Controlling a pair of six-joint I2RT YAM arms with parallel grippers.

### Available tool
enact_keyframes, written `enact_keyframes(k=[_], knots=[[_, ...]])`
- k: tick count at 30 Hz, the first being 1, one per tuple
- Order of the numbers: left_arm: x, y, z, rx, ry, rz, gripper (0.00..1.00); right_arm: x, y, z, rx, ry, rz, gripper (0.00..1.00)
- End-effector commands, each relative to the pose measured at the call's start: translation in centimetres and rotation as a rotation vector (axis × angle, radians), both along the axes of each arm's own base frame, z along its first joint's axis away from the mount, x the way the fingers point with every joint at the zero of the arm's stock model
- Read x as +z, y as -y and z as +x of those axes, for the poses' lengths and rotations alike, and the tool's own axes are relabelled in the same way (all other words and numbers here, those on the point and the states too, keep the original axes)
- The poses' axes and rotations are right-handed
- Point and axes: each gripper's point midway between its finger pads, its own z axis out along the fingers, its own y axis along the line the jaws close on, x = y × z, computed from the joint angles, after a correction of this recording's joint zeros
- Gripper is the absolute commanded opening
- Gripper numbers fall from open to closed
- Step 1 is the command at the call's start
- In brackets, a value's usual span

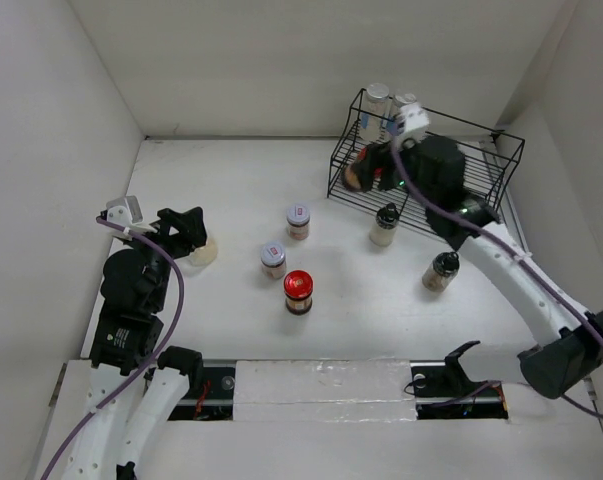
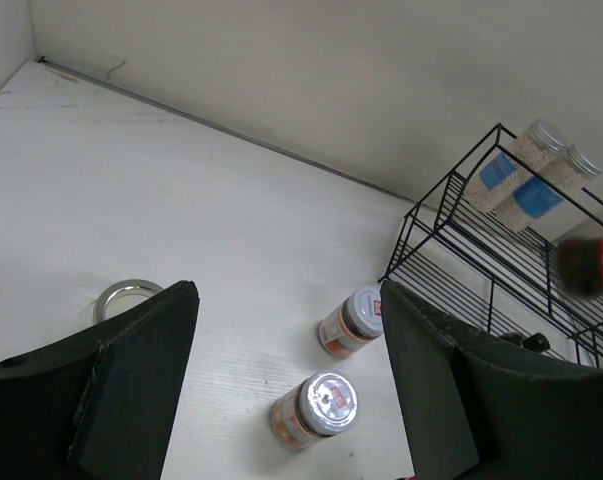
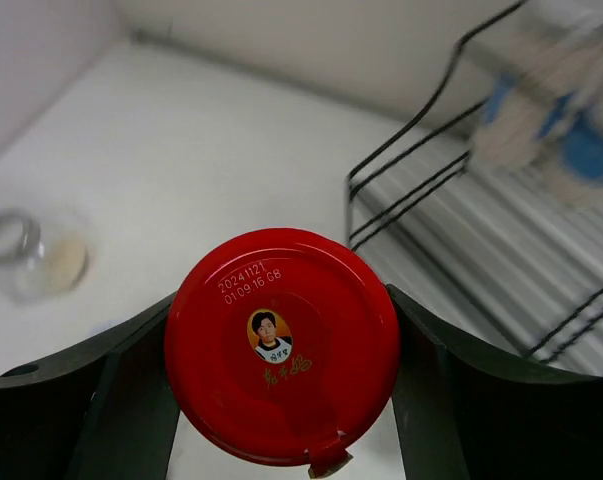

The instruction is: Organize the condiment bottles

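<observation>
My right gripper (image 1: 366, 172) is shut on a dark jar with a red lid (image 3: 281, 345) and holds it up at the left end of the black wire rack (image 1: 481, 165). Two clear bottles with blue labels (image 1: 381, 108) stand on the rack's top shelf. On the table stand two silver-lidded jars (image 1: 298, 221) (image 1: 273, 258), a second red-lidded jar (image 1: 298, 291) and two black-capped shakers (image 1: 385, 224) (image 1: 441, 270). My left gripper (image 1: 188, 232) is open and empty beside a clear jar (image 1: 204, 251) at the left. The left wrist view shows both silver-lidded jars (image 2: 351, 320) (image 2: 316, 408) ahead, between its fingers.
White walls close in the table on the left, back and right. The rack (image 2: 501, 270) fills the back right corner. The clear jar also shows in the right wrist view (image 3: 31, 255), far left.
</observation>
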Motion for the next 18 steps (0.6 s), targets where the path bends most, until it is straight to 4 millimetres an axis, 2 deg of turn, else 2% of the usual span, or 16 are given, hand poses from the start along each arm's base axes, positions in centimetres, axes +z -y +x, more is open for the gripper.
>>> enact_keyframes(k=[1, 2, 3, 4, 6, 11, 15, 18], knots=[[1.8, -0.1, -0.2, -0.005, 0.068, -0.002, 0.7, 12.6, 6.3, 1.7, -0.14, 0.297, 0.141, 0.44], [1.8, -0.1, -0.2, -0.005, 0.068, -0.002, 0.7, 13.1, 7.3, 2.3, -0.162, 0.307, 0.141, 0.44], [1.8, -0.1, -0.2, -0.005, 0.068, -0.002, 0.7, 13.7, 9.5, 3.3, -0.22, 0.322, 0.136, 0.44], [1.8, -0.1, -0.2, -0.005, 0.068, -0.002, 0.7, 14.9, 10.4, 4.5, -0.249, 0.341, 0.139, 0.44], [1.8, -0.1, -0.2, -0.005, 0.068, -0.002, 0.7, 15.7, 13.3, 6.5, -0.315, 0.351, 0.128, 0.44], [1.6, -0.1, -0.2, -0.005, 0.059, 0.0, 0.7, 18.0, 17.2, 11.8, -0.395, 0.365, 0.111, 0.44], [1.2, 0.0, 0.1, -0.005, 0.052, 0.002, 0.7, 18.3, 19.6, 14.3, -0.427, 0.338, 0.085, 0.44], [1.2, 0.0, 0.1, -0.005, 0.051, 0.002, 0.7, 17.6, 20.8, 15.4, -0.448, 0.324, 0.068, 0.44]])
